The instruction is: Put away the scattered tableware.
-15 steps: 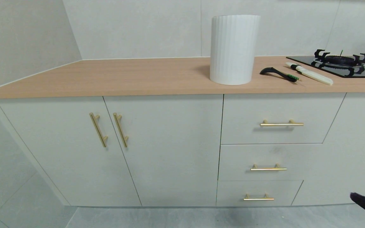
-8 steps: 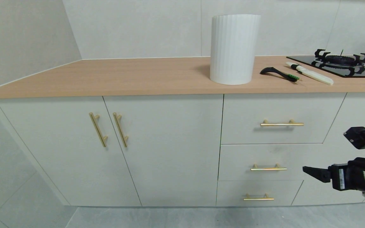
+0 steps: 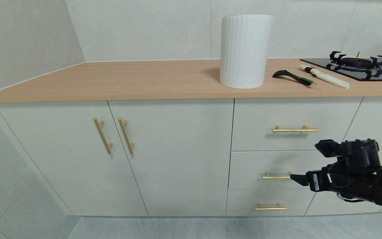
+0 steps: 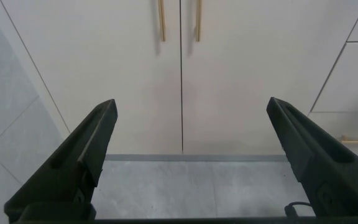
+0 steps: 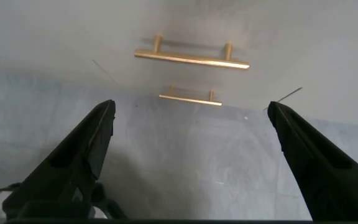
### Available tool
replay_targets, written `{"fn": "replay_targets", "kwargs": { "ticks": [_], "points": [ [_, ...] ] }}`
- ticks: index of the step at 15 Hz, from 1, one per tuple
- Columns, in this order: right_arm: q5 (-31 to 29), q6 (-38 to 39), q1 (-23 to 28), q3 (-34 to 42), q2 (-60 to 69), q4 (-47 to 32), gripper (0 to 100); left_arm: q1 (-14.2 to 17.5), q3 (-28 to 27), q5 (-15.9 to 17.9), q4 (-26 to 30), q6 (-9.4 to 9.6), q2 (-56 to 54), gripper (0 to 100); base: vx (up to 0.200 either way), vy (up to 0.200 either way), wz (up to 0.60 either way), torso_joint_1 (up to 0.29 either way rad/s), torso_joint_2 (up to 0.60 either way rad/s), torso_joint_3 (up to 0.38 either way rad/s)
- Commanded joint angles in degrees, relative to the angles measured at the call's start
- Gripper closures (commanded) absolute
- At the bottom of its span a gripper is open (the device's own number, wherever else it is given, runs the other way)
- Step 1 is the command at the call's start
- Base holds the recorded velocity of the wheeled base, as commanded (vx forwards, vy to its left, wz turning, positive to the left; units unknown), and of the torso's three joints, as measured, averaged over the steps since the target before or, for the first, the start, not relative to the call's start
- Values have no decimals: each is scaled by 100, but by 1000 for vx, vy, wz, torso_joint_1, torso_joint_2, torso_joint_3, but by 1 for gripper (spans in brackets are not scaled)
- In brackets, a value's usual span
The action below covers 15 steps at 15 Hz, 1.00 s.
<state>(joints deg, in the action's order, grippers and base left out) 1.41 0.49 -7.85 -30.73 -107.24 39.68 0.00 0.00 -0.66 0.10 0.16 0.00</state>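
On the wooden countertop (image 3: pixel 144 81) lie a black-handled peeler (image 3: pixel 292 77) and a white knife (image 3: pixel 324 77), to the right of a tall white ribbed container (image 3: pixel 245 51). My right gripper (image 3: pixel 305 161) hangs open in front of the drawer stack, close to the right end of the middle drawer's gold handle (image 3: pixel 278 176). The right wrist view has its open gripper (image 5: pixel 191 111) facing two drawer handles (image 5: pixel 191 58). My left gripper (image 4: pixel 191 107) is open, low before the double cabinet doors (image 4: pixel 180 74), with nothing between its fingers.
A black gas hob (image 3: pixel 360 66) sits at the counter's right end. Below the counter are two cabinet doors with gold handles (image 3: pixel 113 136), and three drawers; the top handle (image 3: pixel 294 130) and the bottom handle (image 3: pixel 270 208) are free. Grey tiled floor (image 3: pixel 177 229) lies below.
My right arm has come in from the lower right corner and moved left, towards the middle drawer handle. The things on the counter have not moved.
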Motion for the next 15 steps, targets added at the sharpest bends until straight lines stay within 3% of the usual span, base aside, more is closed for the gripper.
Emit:
{"fn": "replay_targets", "kwargs": {
  "ticks": [1,8,12,15],
  "points": [
    [-27,4,-24,-38,-825,365,0,0,0,-4,-1,2,9,0,0,0,0,0,0,0],
    [-405,48,38,-21,-2213,2299,0,0,0,-4,-1,2,9,0,0,0,0,0,0,0],
    [-739,118,38,6,-3004,3845,0,0,0,-4,-1,2,9,0,0,0,0,0,0,0],
    [-801,118,29,-108,-3268,4171,0,0,0,-4,-1,2,9,0,0,0,0,0,0,0]
  ]
}}
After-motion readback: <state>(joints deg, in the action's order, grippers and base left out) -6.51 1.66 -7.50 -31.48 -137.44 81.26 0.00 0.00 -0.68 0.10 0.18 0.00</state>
